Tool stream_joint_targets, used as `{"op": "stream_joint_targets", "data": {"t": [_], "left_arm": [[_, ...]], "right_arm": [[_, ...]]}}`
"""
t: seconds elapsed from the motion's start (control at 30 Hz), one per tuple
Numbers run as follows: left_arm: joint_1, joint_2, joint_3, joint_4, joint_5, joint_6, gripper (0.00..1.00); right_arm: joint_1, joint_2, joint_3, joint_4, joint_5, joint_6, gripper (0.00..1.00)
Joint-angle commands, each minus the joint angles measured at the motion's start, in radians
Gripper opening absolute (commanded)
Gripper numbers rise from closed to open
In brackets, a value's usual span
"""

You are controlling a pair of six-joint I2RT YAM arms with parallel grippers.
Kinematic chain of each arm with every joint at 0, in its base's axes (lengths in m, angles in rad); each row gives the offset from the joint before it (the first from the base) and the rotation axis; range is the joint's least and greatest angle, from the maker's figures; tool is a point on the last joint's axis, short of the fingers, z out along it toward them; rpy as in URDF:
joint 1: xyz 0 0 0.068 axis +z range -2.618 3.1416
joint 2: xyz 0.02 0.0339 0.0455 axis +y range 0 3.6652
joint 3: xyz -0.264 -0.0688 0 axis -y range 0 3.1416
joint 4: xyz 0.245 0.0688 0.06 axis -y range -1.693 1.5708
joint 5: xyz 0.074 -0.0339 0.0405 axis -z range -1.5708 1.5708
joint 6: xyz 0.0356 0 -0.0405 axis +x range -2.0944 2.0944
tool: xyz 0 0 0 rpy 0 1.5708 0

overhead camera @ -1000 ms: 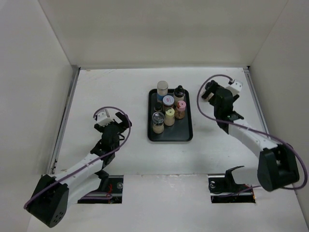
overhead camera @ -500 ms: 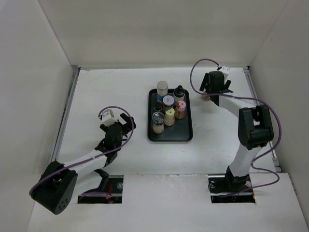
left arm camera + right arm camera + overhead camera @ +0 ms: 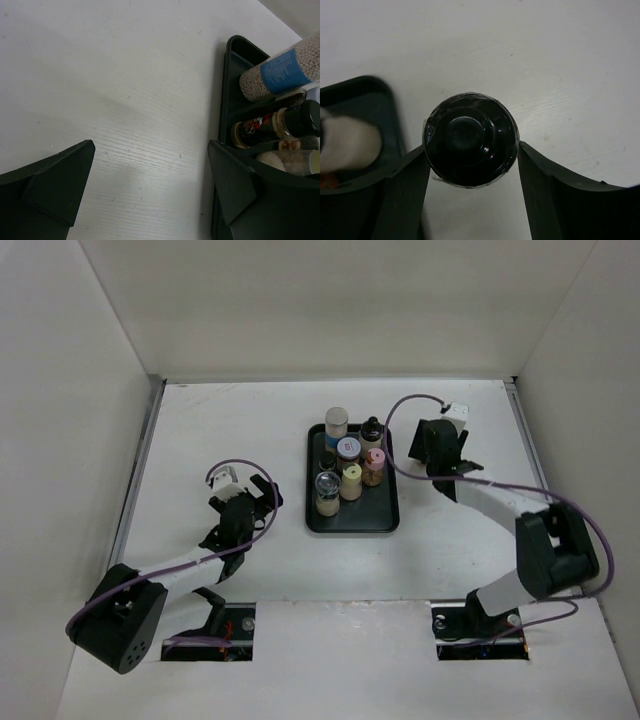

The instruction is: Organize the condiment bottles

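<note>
While the right gripper (image 3: 471, 148) has both fingers pressed against a black-cap bottle (image 3: 469, 134), one on each side of the cap, the left gripper (image 3: 150, 150) is just spread wide over the table (image 3: 125, 75) with nothing between its fingers.

The right wrist cam looks straight down on that black cap, so I honestly can't tell if the bottle is standing on the table or lifted off it. Either way it's outside the tray (image 3: 365, 95), just beside its edge, with white table showing around it. From the overhead view the gripper sits just off the tray's right side, toward the far corner, and the bottle is hidden under it.

The other bottles are all upright and bunched together on the tray:
- grey-cap bottle (image 3: 337, 420) at the far left
- a second black-cap one (image 3: 372, 426) to its right
- blue-lid jar (image 3: 348, 447) just in front of those two
- pink-cap bottle (image 3: 374, 457) on the right
- yellow-cap bottle (image 3: 351, 474) in the middle
- clear-top jar (image 3: 327, 483) nearest the arms
- something small and dark is tucked behind the clear-top jar, too small to make out

The left gripper is low over the table to the left of the tray, pointing past it toward the back of the table. Its right finger is near the tray's left rim in the wrist view, not touching any bottle.
</note>
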Motion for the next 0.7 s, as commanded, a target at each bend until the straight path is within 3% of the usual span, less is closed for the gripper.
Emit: {"op": "stream_joint_targets", "data": {"t": [0.0,0.17,0.33,0.67], "left_arm": [[0.003,-0.009,0.016,0.055,0.006,-0.017,1.0],[-0.002,-0.006,0.016,0.055,0.007,-0.025,1.0],[0.001,-0.013,0.018,0.052,0.009,-0.025,1.0],[0.006,-0.036,0.01,0.049,-0.01,-0.022,1.0]], "right_arm": [[0.102,-0.187,-0.077,0.073,0.064,0.044,0.46],[0.254,-0.365,-0.174,-0.07,0.095,0.094,0.46],[0.409,-0.431,-0.233,-0.141,0.103,0.191,0.46],[0.579,-0.277,-0.221,-0.015,0.084,0.217,0.48]]}}
